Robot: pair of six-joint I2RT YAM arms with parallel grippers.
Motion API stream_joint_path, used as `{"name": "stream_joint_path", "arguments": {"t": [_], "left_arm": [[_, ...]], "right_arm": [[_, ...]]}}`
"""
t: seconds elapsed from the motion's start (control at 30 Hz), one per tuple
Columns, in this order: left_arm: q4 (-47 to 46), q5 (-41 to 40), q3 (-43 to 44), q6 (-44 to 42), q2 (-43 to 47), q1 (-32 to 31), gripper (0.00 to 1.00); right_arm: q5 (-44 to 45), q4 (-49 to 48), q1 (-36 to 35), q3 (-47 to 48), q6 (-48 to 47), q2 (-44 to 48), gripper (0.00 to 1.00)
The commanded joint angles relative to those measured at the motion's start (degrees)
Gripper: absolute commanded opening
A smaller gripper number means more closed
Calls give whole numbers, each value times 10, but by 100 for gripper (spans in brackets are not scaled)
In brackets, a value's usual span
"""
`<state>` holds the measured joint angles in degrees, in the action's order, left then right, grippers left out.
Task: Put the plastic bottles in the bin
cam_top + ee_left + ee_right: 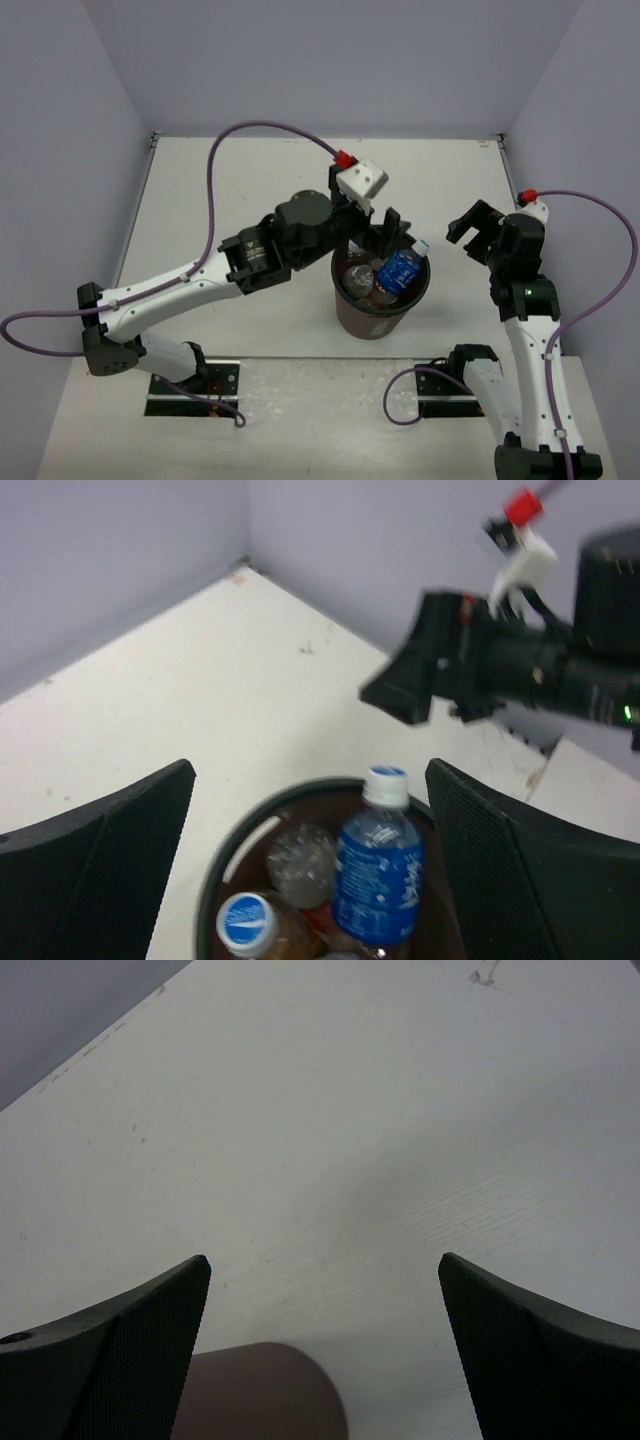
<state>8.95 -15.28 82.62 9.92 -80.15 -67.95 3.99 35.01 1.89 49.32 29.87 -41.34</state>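
Note:
The dark brown bin (372, 322) stands in the middle of the table and holds several plastic bottles. A clear bottle with a blue label (399, 270) leans against its right rim with its cap sticking out. My left gripper (375, 240) hovers open and empty just above the bin's far rim. The left wrist view shows the bin's rim (226, 852), the blue-label bottle (378, 872), a clear bottle (298, 860) and an orange one with a blue cap (252, 927) below my open left gripper (310, 772). My right gripper (472, 232) is open and empty to the right of the bin.
The right wrist view shows my open right gripper (325, 1260) over bare white table, with the bin's brown wall (262, 1392) at the bottom edge. The right gripper also shows in the left wrist view (420, 678). Lavender walls enclose the table.

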Motion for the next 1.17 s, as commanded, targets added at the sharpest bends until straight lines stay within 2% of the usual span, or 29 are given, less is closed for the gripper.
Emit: {"name": "stream_joint_path", "arguments": {"t": [0.0,0.07,0.13,0.2,0.27,0.43,0.53,0.67,0.9,1.13], "left_arm": [[90,-67,96,51,3,97,100],[109,-66,99,73,19,170,100],[121,-80,72,88,47,215,100],[141,-68,46,118,69,287,100],[153,-61,-12,147,104,355,100],[205,-108,-164,228,158,504,100],[214,-136,-246,260,181,561,100],[199,-147,-290,252,221,563,100],[113,-113,-370,220,357,563,100],[112,-105,-378,219,384,563,100]], "right_arm": [[17,-3,1,6,-4,-3,99],[22,-3,1,6,-3,0,99],[27,-3,1,6,-3,3,99],[33,-3,1,5,0,5,99],[44,-3,1,2,2,6,99],[91,2,1,-2,9,18,99],[75,-24,1,-16,15,40,99],[65,-50,1,-50,25,74,99],[88,-79,1,-104,31,147,99],[80,-80,1,-101,32,154,99]]}}
